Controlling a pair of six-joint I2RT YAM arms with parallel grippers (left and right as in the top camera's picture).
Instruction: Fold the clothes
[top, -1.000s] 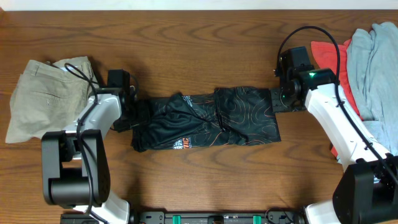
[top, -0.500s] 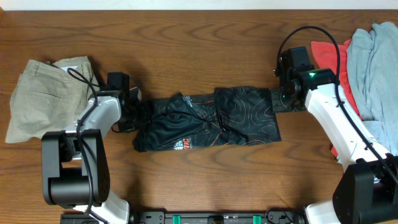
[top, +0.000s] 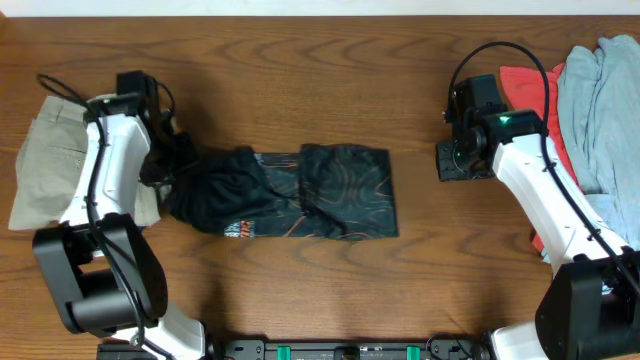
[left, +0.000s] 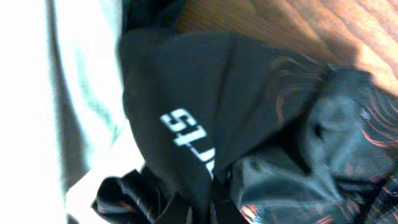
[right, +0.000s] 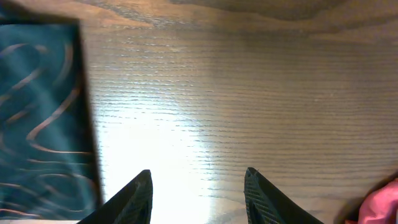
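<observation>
Far left of the table: a khaki garment lies in a rumpled heap. My left arm reaches over its right edge.

Left gripper: sits at the left end of the jersey. In the left wrist view black cloth fills the frame and gathers into a tight pinch at the bottom centre, where my fingers sit. The fingers themselves are buried in the folds. I read it as clamped on the jersey's bunched left end. White lettering shows on a taut fold close to the lens, with pale khaki cloth to its left.

Jersey: lies centre-left on the wood as a long band running left to right. The left end is crumpled and raised against the gripper and touches the khaki heap. The right part lies flat and ends in a straight edge (orange contour lines plain on it, a small logo on the lower left part).

Right gripper: well apart from the jersey's right edge, over bare wood. The right wrist view shows both fingers spread with nothing between them, and the jersey's edge at frame left.

Far right: a red garment with a grey garment partly on top of it.
</observation>
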